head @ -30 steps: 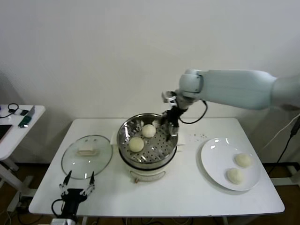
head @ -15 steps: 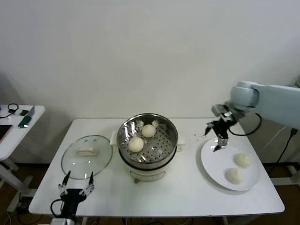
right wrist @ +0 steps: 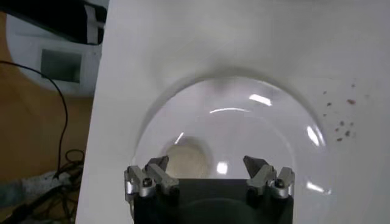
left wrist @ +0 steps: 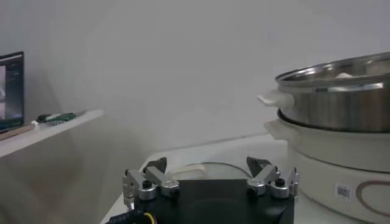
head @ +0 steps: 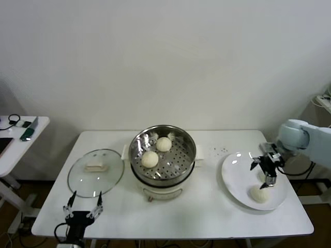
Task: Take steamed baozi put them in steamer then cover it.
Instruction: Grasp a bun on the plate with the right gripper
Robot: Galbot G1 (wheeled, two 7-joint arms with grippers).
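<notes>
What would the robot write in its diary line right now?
right gripper: open, over plate | baozi: two in steamer, two visible on plate | left gripper: open, idle | lid: off

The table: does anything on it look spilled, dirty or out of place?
One small thing: a scatter of dark specks lies on the white table, between the steamer and the plate, like crumbs or a stain. The glass lid lies flat beside the steamer, and nothing else looks tipped or spilled.
</notes>
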